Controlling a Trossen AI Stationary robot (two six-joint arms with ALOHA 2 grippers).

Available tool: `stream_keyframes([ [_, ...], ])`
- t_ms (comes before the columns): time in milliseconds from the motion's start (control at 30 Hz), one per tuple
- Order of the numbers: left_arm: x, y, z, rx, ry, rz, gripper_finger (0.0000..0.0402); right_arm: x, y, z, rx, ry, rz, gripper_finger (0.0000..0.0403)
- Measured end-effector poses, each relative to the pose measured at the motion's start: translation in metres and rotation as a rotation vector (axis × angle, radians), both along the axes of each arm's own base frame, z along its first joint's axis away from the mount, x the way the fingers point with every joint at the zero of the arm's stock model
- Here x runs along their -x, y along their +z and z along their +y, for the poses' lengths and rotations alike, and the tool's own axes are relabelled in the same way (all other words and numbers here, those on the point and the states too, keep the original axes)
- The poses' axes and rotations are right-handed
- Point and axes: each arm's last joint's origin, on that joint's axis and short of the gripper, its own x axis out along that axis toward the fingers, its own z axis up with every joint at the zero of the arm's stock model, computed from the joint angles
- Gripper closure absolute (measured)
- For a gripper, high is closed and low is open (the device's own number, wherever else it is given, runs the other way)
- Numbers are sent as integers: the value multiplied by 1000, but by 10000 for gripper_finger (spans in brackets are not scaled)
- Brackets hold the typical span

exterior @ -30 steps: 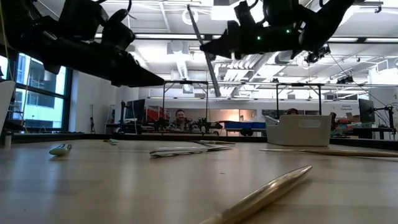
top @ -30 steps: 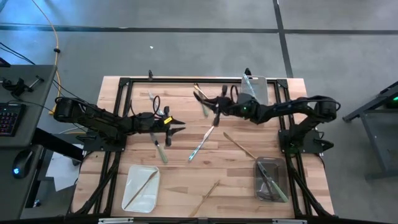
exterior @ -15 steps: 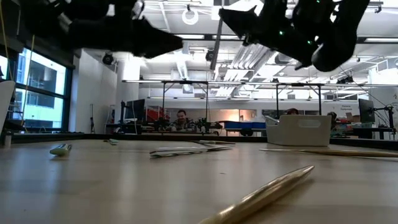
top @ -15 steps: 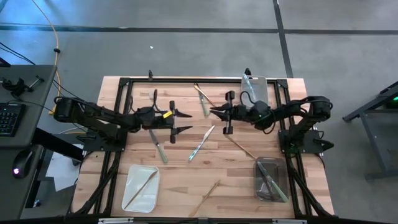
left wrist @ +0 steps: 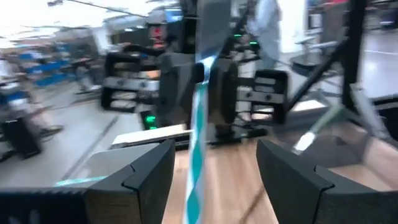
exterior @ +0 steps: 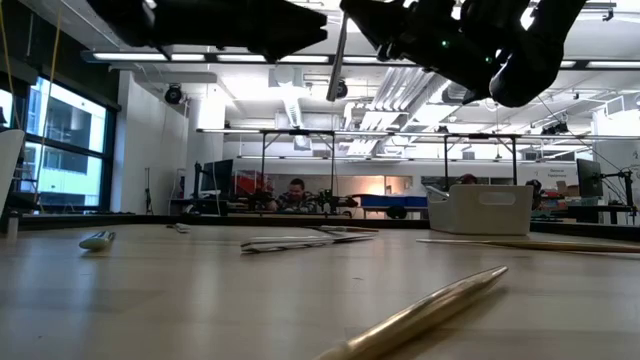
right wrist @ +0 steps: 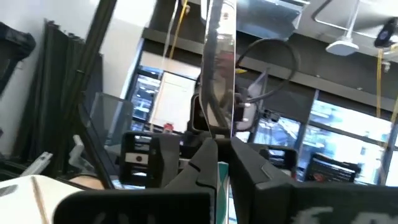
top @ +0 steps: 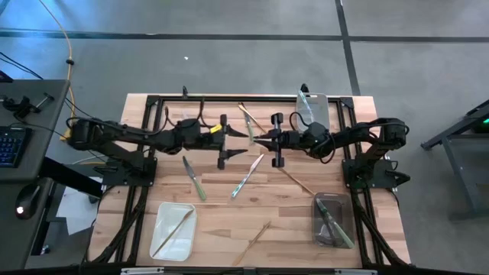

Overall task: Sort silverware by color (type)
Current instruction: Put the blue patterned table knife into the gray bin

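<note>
Wooden table is carrying the workspace, with a workshop hall running behind it. Taking the clear bin at the far edge as landmark: the right gripper is hovering above the table toward the centre from it, jaws clamped on a blue-handled knife. The left gripper is facing it at close range, jaws standing wide apart on either side of the knife's handle, judged a hand-over in preparation.

Progress is judged as partial. The clear bin is holding one pale piece. The white tray, at the near edge diagonally opposite, is holding one gold piece. The dark tray, at the near edge directly below the bin, is holding green-handled pieces.

Loose on the table are lying a green-handled knife, a blue-handled piece, two gold pieces, and further pieces near the bin.
</note>
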Motion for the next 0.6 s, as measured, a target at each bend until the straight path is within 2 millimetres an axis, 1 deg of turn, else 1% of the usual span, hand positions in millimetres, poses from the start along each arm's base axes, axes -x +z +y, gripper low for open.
stream_keyframes([
  [67,-9,1,2,4,-13,2,185,0,0,0,-5,6,-1,403],
  [167,-20,-3,3,-1,-6,28,185,0,0,1,-6,23,-1,403],
  [267,-28,-6,4,-7,-6,46,187,1,1,1,-4,23,-8,403],
  [367,-34,-10,5,-5,-2,63,197,1,1,1,-6,24,-9,403],
  [467,-36,-10,8,-6,11,65,223,1,1,1,-8,25,-7,403],
  [600,-35,-9,12,-5,10,60,280,0,1,1,-27,33,-1,403],
])
